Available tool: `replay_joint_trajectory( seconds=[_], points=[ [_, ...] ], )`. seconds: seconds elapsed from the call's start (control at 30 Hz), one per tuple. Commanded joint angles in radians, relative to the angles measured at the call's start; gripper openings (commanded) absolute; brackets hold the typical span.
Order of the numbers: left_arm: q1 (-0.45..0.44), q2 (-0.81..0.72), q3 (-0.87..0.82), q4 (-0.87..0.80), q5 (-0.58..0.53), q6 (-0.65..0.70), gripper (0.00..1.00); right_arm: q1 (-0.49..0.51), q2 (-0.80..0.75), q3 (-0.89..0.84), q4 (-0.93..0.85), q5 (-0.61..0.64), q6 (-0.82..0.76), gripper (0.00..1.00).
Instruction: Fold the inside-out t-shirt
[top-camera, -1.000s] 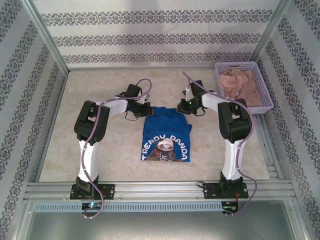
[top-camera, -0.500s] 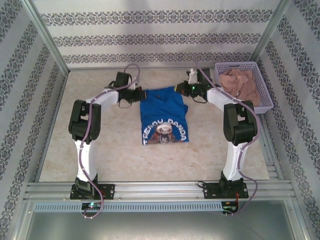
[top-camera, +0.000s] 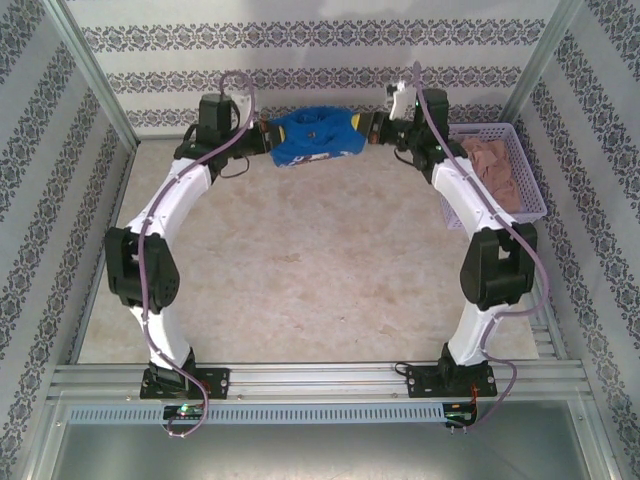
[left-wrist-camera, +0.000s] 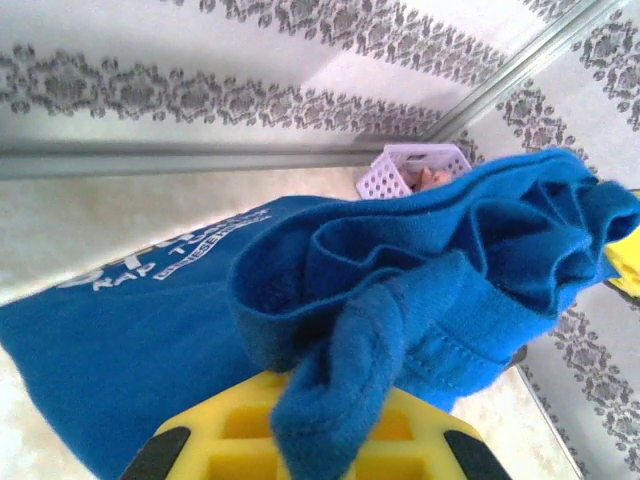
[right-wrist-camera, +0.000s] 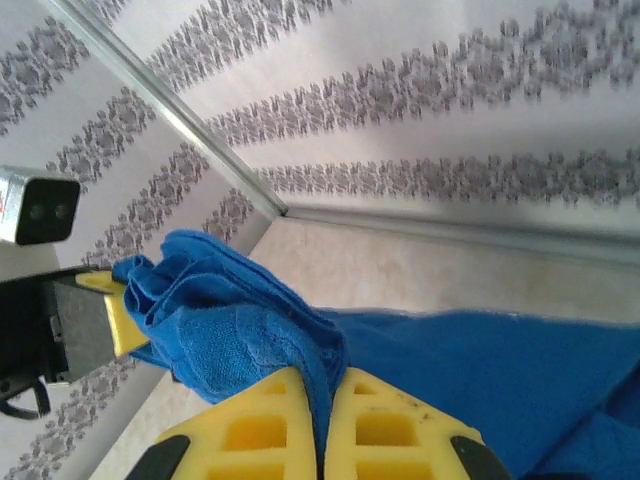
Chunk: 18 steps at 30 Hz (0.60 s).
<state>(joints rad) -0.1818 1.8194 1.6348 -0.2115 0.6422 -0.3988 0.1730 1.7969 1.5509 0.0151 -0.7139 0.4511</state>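
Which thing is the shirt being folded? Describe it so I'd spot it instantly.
Look at the far edge of the table, by the back wall. Held between the left pincer and right pincer is the t-shirt: royal blue, unlike the pinkish cloth in the lilac basket beside it.

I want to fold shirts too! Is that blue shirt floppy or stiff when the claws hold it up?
Probably floppy: the shirt bunches and droops between the left claw and right claw. Likely light, since small pinches of cloth seem to carry it. Probably not slippery either: wrinkled fabric sits wedged between the right claw's shut fingers.
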Motion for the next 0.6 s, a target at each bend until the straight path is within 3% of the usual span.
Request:
replay_joint_trajectory(
  seconds=[0.0,0.2,0.3,0.4,0.57],
  points=[
    [-0.029,-0.065,-0.216,0.097,0.062,-0.021,0.00,0.018,-0.123,-0.237,0.059,-0.020,-0.060,0.00],
    [-0.161,-0.358,-0.700,0.220,0.016,-0.106,0.00,0.095,-0.417,-0.677,0.009,0.058,-0.079,0.00],
    [-0.236,-0.463,-0.837,0.239,-0.056,-0.156,0.00,0.126,-0.522,-0.806,-0.031,0.112,-0.062,0.00],
    [-0.254,-0.485,-0.889,0.265,-0.109,-0.199,0.00,0.131,-0.542,-0.829,-0.071,0.153,-0.066,0.00],
    [-0.250,-0.400,-0.824,0.204,-0.219,-0.144,0.00,0.115,-0.411,-0.715,-0.141,0.185,-0.110,0.00]
  ],
)
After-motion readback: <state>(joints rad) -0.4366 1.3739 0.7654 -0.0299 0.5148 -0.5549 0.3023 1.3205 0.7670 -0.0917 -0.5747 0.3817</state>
